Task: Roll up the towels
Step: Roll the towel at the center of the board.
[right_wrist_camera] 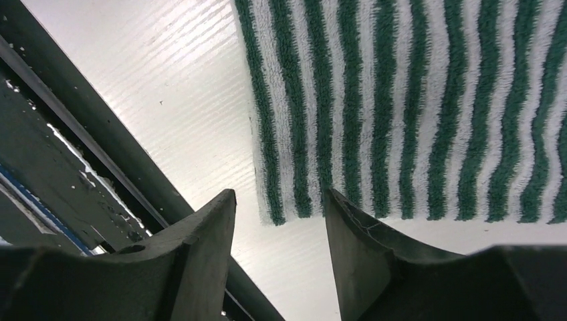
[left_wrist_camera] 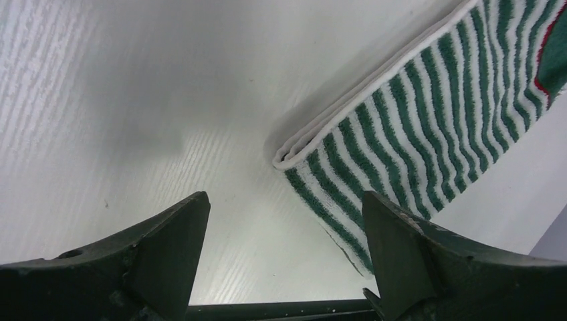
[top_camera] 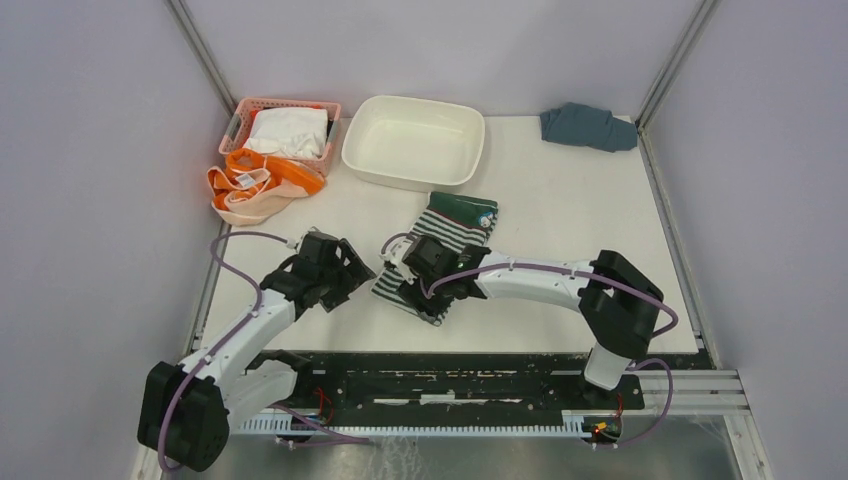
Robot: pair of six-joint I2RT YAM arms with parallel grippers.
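A green-and-white striped towel (top_camera: 455,235) lies flat and folded near the middle of the table. My left gripper (top_camera: 352,276) hovers open just left of its near end; in the left wrist view the towel's (left_wrist_camera: 428,114) folded corner lies just beyond the right fingertip of that gripper (left_wrist_camera: 284,200). My right gripper (top_camera: 432,296) stands open over the towel's near edge; in the right wrist view the striped corner (right_wrist_camera: 401,100) sits just past the tips of the gripper (right_wrist_camera: 281,195), nothing between them. An orange towel (top_camera: 258,190) lies crumpled at the far left.
A pink basket (top_camera: 243,112) with a white cloth (top_camera: 290,130) stands at the back left. Beside it is a white tub (top_camera: 352,152). A blue-grey cloth (top_camera: 585,125) lies at the back right. A black rail (top_camera: 450,365) runs along the near table edge.
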